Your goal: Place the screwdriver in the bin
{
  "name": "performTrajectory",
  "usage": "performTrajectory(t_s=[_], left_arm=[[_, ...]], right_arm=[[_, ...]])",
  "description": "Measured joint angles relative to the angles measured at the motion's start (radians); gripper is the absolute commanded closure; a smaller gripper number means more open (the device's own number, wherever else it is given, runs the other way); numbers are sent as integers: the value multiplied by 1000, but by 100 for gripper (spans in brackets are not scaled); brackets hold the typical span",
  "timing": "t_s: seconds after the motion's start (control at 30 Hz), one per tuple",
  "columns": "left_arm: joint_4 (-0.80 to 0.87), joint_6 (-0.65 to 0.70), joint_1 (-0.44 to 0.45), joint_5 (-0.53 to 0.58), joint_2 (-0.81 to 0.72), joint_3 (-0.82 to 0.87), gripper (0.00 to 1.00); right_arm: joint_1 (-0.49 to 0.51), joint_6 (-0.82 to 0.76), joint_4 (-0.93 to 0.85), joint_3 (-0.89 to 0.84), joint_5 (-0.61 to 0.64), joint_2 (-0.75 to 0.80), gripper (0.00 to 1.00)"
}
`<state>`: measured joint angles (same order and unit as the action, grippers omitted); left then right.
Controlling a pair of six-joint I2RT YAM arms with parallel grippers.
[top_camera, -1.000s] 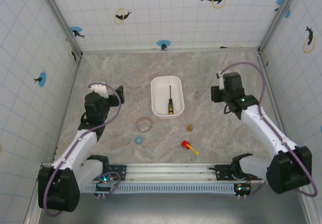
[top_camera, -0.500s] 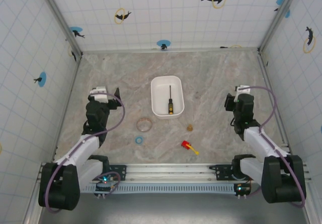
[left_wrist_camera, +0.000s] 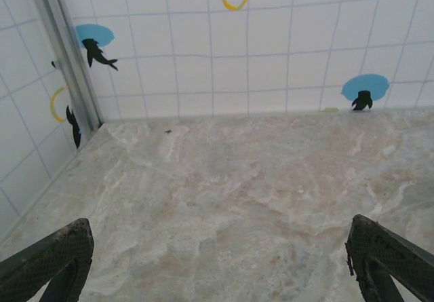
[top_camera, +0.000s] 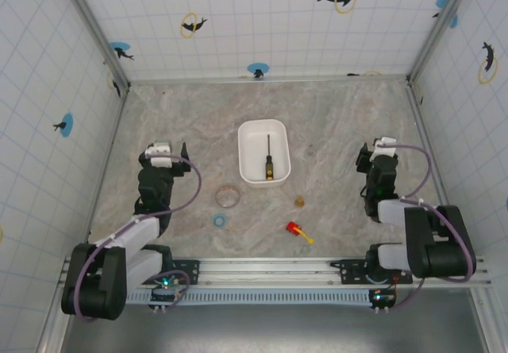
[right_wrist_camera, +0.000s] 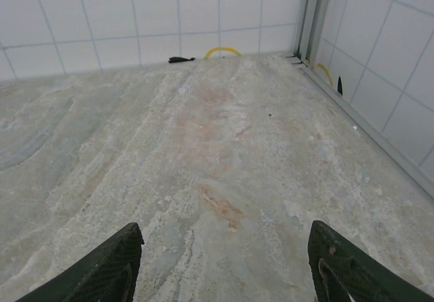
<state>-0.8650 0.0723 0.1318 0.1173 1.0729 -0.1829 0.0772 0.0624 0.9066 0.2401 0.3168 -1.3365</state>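
The screwdriver (top_camera: pixel 269 163) is laid in the bin (top_camera: pixel 240 153), with a clear ring (top_camera: pixel 227 196) and a red-and-yellow object (top_camera: pixel 298 231) scattered nearer the desk's front edge. The jaws of the left gripper (left_wrist_camera: pixel 217 261) and right gripper (right_wrist_camera: pixel 227 268) are spread wide and empty.

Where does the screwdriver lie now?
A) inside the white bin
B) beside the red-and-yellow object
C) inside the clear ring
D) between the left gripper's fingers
A: the screwdriver lies flat on the floor of the white bin, within its walls.
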Motion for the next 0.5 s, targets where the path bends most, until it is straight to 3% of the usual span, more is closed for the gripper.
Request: performTrajectory(t_s=[0.2,0.5], left_arm=[[-103,11,-19,-11,91,25,3],[-253,35,-44,-58,279,25,3]], right_arm=[[-1,0,104,0,16,-122,33],[-11,1,105,29,21,-127,32]])
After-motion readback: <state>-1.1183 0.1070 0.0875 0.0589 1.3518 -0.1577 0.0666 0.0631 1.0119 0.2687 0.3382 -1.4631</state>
